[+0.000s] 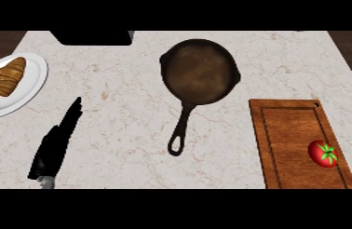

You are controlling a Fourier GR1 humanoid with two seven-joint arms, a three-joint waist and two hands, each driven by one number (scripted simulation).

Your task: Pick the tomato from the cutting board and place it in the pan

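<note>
On the marble desk [124, 84], the left hand [58, 139] at eight o'clock, fingers straight and pressed together, holds nothing; the right hand, unseen, should approach the tomato [323, 153] at four o'clock from above, then carry it to the cast-iron pan [199, 72] at twelve.

- A pale marble-patterned counter [124, 130] with thin brown veins fills nearly the whole view.
- A white plate [31, 90] sits at about nine o'clock, cut off by the left edge of the view.
- A golden-brown croissant [10, 74] lies on that plate, also partly cut off at the left.
- A flat black block [93, 37] lies at about eleven o'clock, against the far edge of the counter; what it is cannot be told.
- Strips of dark wood [10, 37] show beyond the counter's far corners, at ten and two o'clock.
</note>
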